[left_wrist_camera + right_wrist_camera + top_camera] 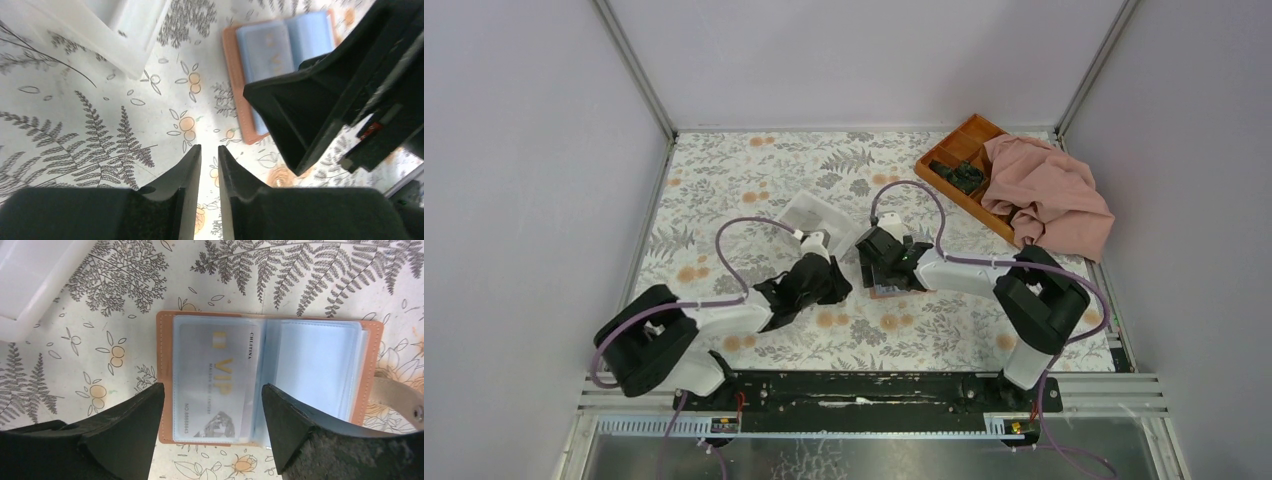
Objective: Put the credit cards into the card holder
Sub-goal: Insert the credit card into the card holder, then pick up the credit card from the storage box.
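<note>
The tan card holder (167,365) lies open on the flowered table, its clear sleeves facing up. A greyish credit card (215,375) with gold "VIP" letters sits inside the left sleeve. The right sleeve (315,365) looks pale blue; I cannot tell if it holds a card. My right gripper (212,387) is open and empty, hovering over the holder's near edge. My left gripper (209,147) is shut on nothing, low over bare table to the left of the holder (235,75). In the top view both grippers (836,288) (889,265) meet mid-table. No loose cards show.
A white box (819,215) lies just behind the left gripper and shows in the left wrist view (115,30). An orange compartment tray (959,150) with dark items stands at the back right, half covered by a pink cloth (1049,195). The holder's snap strap (400,405) sticks out to the right.
</note>
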You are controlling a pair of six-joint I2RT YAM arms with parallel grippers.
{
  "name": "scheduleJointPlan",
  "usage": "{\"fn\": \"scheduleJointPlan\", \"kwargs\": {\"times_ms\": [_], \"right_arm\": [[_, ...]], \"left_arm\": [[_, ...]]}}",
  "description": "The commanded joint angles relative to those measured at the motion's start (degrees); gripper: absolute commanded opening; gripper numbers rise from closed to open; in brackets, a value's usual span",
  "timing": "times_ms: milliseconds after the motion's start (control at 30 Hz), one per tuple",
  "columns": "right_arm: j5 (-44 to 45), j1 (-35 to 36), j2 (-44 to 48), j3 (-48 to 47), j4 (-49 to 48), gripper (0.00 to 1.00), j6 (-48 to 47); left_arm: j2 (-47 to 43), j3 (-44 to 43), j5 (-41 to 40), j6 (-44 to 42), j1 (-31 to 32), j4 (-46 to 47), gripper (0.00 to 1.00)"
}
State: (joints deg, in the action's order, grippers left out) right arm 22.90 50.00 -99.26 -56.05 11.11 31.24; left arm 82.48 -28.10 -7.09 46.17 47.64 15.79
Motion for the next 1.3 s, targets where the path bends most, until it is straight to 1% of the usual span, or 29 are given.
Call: {"fn": "scheduleJointPlan", "kwargs": {"times_ms": [0, 67, 167, 200, 267, 333, 367, 400, 433, 467, 533, 633, 733, 933, 1133, 1267], "right_arm": [[-0.1, 0.1, 3.7, -1.6, 1.5, 0.79, -3.1], [-0.9, 0.1, 5.2, -2.5, 1.0, 0.79, -4.1], [-2.3, 0.1, 6.2, -3.7, -0.8, 0.79, -6.0], [-2.6, 0.1, 6.7, -4.0, -1.6, 0.79, -6.6], [-3.4, 0.1, 8.0, -4.6, -3.9, 0.79, -8.4], [-4.1, 0.1, 9.3, -5.2, -6.9, 0.78, -10.0], [-4.4, 0.2, 9.9, -6.0, -7.8, 0.77, -11.4], [-4.5, 0.1, 10.0, -7.2, -8.1, 0.76, -13.2], [-4.5, 0.1, 9.7, -8.8, -8.2, 0.75, -14.5], [-4.3, 0.2, 9.1, -10.6, -8.0, 0.74, -15.5], [-5.5, 0.2, 6.9, -15.3, -6.9, 0.72, -18.1], [-6.9, 0.2, 1.2, -23.3, -3.8, 0.70, -19.7], [-8.5, 0.2, -4.0, -30.0, -2.8, 0.69, -19.8], [-12.9, 0.1, -14.0, -41.6, 1.3, 0.69, -22.2], [-17.2, 0.2, -20.1, -47.8, 1.6, 0.65, -24.5], [-17.8, -0.2, -24.1, -51.8, 2.7, 0.64, -25.3]], "left_arm": [[-6.5, 0.3, -6.9, 1.0, 0.4, -4.8, 0.28], [-9.3, 0.1, -9.4, 1.1, 0.4, -7.9, 0.31], [-14.9, -0.1, -13.1, 1.2, 0.3, -12.0, 0.38], [-16.9, -0.2, -14.6, 1.3, 0.2, -13.5, 0.42], [-21.1, -0.1, -17.7, 1.9, 0.2, -16.7, 0.54], [-25.2, 0.0, -20.8, 2.3, -0.2, -19.5, 0.62], [-27.0, 0.0, -22.2, 2.5, -0.5, -20.7, 0.69], [-28.6, -0.2, -23.5, 2.7, -0.6, -21.9, 0.82], [-30.1, -0.4, -24.7, 2.8, -1.0, -23.0, 0.90], [-31.2, -0.6, -25.4, 2.7, -1.3, -23.8, 0.95], [-32.5, -1.3, -26.6, 3.0, -2.2, -25.6, 1.00], [-32.9, -2.2, -25.5, 2.6, -4.6, -26.2, 1.00], [-32.5, -2.5, -23.4, 2.4, -7.4, -26.2, 1.00], [-32.3, -1.3, -22.0, 3.7, -12.6, -25.2, 0.95], [-31.9, 0.0, -20.2, 6.5, -16.9, -23.0, 0.85], [-30.5, 0.7, -18.4, 7.7, -19.0, -21.2, 0.82]]}}
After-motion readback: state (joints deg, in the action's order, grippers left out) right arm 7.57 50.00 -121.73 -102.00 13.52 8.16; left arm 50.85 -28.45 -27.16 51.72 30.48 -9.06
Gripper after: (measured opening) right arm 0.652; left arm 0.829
